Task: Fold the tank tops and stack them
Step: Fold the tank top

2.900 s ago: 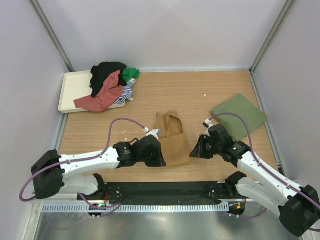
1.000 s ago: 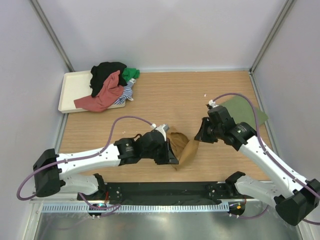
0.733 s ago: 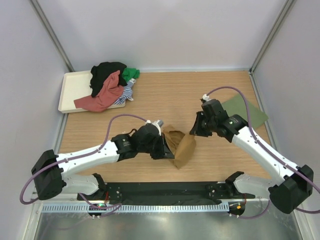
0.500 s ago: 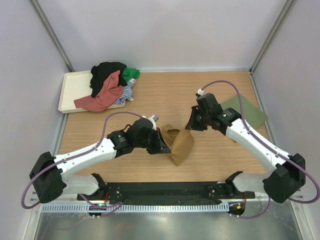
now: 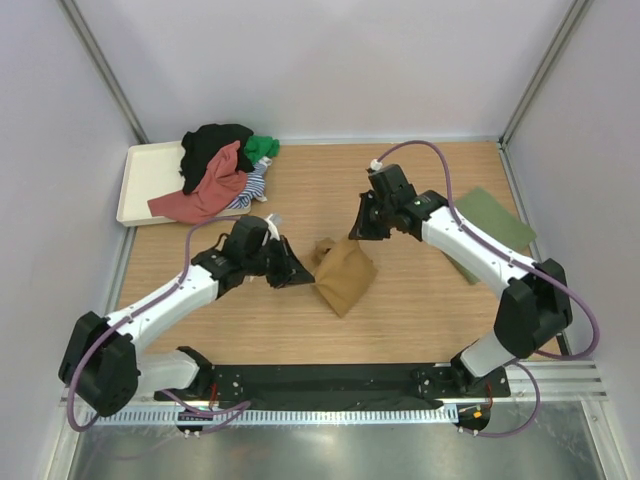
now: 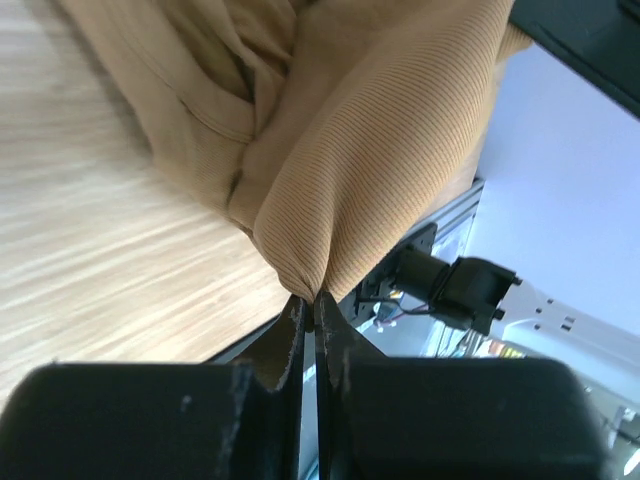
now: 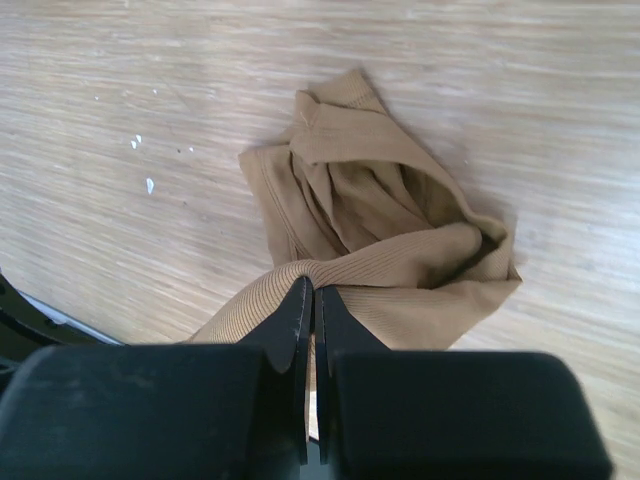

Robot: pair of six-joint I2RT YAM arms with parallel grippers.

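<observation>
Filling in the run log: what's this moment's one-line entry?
held: mustard-brown ribbed cloth tank top | left claw: shut on it | right claw: shut on it | stage: mid-fold over wooden table

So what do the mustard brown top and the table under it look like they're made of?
The mustard brown top looks like a soft ribbed knit, probably cotton jersey, with a matte finish. Fine parallel ribs show, and it bunches in loose folds. The table is wood or wood-look laminate, smooth with a slight sheen. It has pale streaky grain, but the pictures don't settle which it is.
</observation>
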